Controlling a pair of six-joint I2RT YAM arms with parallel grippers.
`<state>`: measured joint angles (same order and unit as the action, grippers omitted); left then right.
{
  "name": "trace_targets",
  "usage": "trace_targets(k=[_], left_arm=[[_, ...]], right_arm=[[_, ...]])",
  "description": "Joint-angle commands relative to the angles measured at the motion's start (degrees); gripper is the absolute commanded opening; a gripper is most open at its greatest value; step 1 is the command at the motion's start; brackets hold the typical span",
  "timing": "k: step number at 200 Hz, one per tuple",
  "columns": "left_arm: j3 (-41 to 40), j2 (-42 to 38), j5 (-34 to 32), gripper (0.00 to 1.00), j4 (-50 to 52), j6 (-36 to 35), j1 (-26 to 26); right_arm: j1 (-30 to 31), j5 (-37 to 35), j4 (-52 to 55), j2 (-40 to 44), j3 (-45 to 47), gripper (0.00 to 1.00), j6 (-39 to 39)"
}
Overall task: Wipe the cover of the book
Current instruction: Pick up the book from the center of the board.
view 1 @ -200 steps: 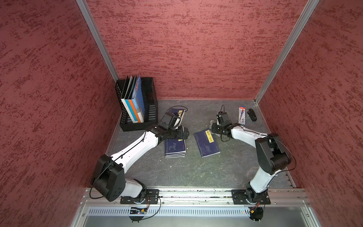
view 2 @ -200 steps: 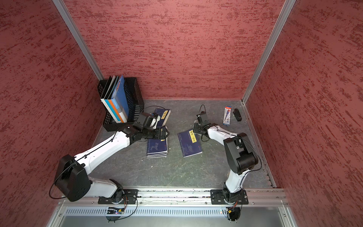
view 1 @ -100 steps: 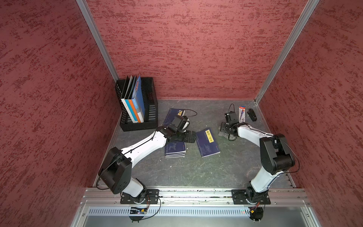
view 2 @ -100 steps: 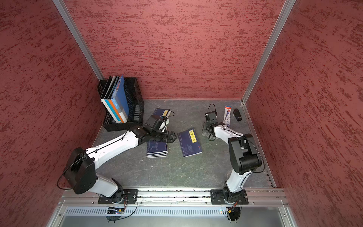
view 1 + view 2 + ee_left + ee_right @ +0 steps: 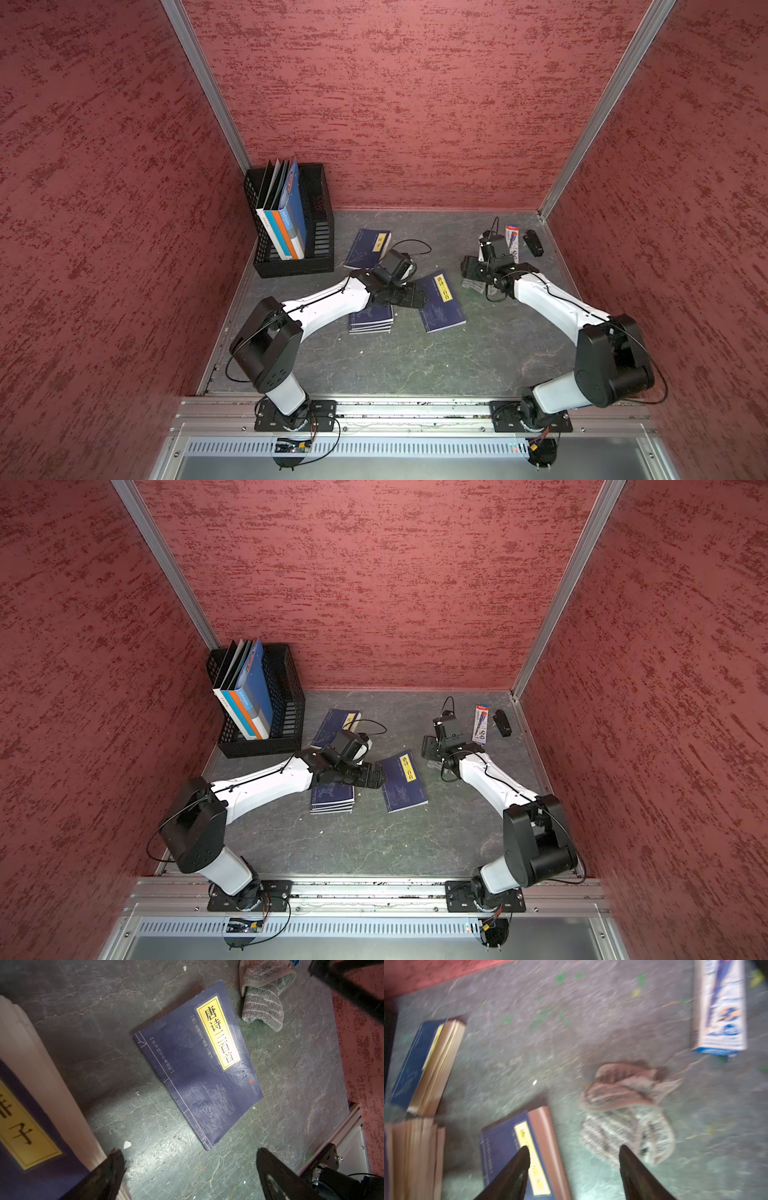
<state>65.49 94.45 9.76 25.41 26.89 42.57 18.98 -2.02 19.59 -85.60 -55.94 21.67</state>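
Okay, book w/ the yellow title strip lies flat, cover up, mid-table, a bit askew, nothing touching it. Left gripper hangs low nr the book's spine-side edge, jaws spread wide, nothing btwn them; in both top views its arm reaches across a stack of books. Cloth, striped grey, sits crumpled on the table just beside the book's corner nr the title strip, not on the cover. Right gripper hovers over that area, jaws apart w/ nothing in them. The cloth lies loose on the table past its tips, tho the right wrist view is blurred. Another blue book lies further back, nr the black file basket holding upright folders. Pen box and a small black item sit side by side in the back right corner.
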Motion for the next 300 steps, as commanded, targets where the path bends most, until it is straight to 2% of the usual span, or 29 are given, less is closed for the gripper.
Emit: trace_targets(k=[1, 62, 135, 162, 234, 281, 300], left_arm=[[1.4, 1.6, -0.6, 1.0, -2.1, 1.7, 0.4], [4.4, 7.1, -0.5, 0.99, -3.2, 3.1, 0.2], [8.4, 14.8, 0.5, 0.95, -3.6, 4.1, -0.8], [10.1, 17.5, 1.4, 0.95, -3.0, 3.8, -1.2], [13.5, 21.5, 4.3, 0.93, -2.6, 2.3, -2.0], [12.2, 19.4, 3.9, 0.92, -1.5, 1.5, -2.7], [11.4, 18.4, 3.5, 0.92, -0.7, 1.4, -2.9]], right_arm=[[2.5, 5.1, -0.4, -0.1, 3.4, 0.66, 1.3], [5.7, 8.1, -5.1, 0.4, 12.2, 0.63, 5.3], [6.5, 8.6, -6.5, 0.5, 18.2, 0.44, 6.4], [7.5, 8.9, -6.3, 1.6, 19.1, 0.4, 6.7], [11.5, 10.4, -7.4, 1.4, 19.2, 0.38, 9.0], [11.5, 3.3, -6.3, 2.0, 17.0, 0.43, 9.0], [11.3, 1.3, -6.1, -1.1, 13.9, 0.43, 7.8]])
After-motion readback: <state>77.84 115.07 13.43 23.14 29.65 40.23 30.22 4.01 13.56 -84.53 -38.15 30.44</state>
